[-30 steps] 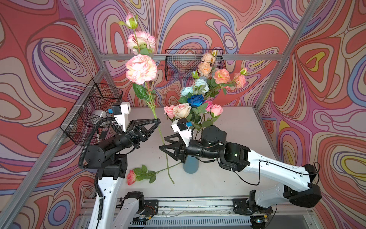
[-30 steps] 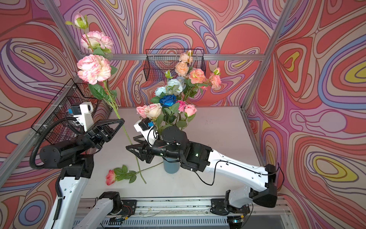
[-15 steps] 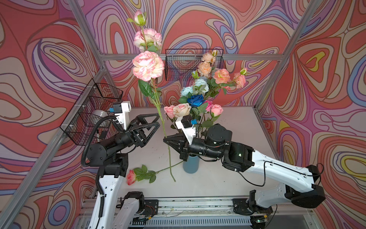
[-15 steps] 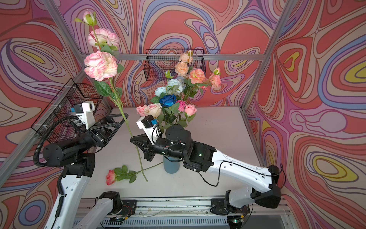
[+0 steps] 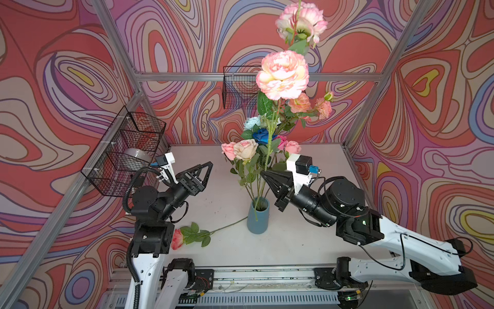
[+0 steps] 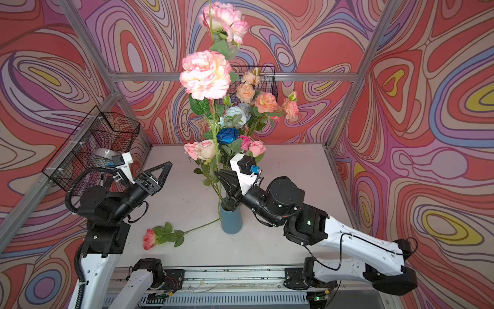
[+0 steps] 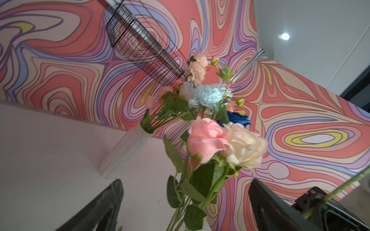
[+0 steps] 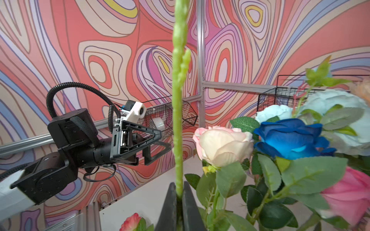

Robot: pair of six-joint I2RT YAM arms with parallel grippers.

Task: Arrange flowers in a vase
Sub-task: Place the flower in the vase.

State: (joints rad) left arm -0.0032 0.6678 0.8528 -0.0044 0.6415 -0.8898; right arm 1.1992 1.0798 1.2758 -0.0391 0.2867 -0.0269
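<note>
- Top view: the right end effector (image 5: 263,174) is clenched on the tall spray of two large pink-and-cream fabric blooms (image 5: 283,75), just above the teal ceramic vase (image 5: 258,219). The spray's foot appears to hang outside the vase rim.
- Left wrist: the left end effector (image 7: 184,210) is released and grasps nothing.
- Right wrist: the pale green stem (image 8: 178,120) is pinched upright. Raise it, centre the foot over the vase mouth, then lower it vertically.

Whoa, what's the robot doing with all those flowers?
It is arranging a bouquet. The right gripper is pinched shut on the stem of a tall pink flower, holding it upright over the blue vase, which already has roses in it. The left gripper is open and empty, off to the side. One pink rose lies on the table, not yet picked up.
</note>
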